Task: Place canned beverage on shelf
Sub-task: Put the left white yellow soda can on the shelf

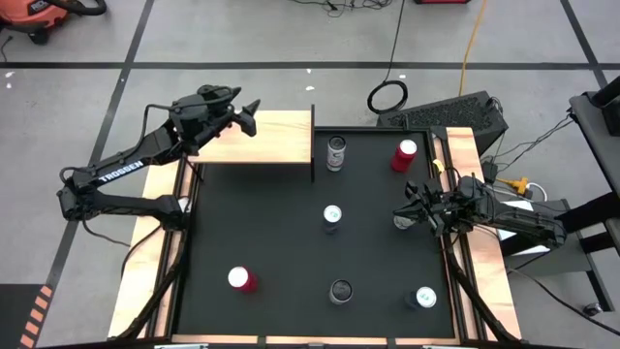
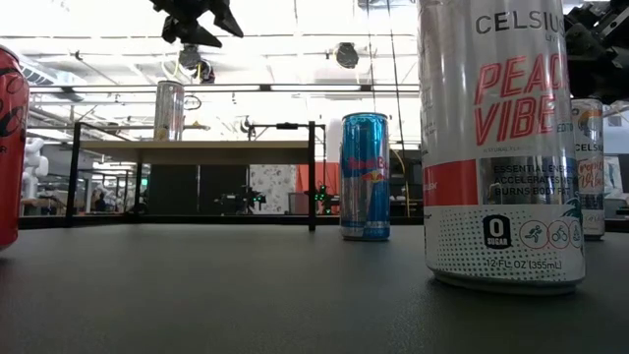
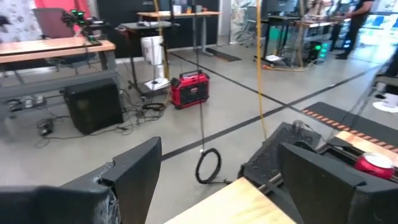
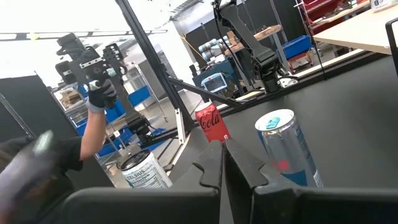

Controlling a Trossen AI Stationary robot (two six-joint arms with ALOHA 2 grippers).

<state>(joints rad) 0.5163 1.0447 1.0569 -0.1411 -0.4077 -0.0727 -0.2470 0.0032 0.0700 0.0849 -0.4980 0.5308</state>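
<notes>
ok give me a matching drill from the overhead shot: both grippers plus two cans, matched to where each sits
Things:
1. left gripper
2. right gripper
3. blue-topped can
4. dark-topped can

Places:
A. middle of the black table
B. over the wooden shelf
C. near the table's front edge, midway along
D. by the table's right edge

Pairs: 1-B, 2-D, 3-A, 4-C
</notes>
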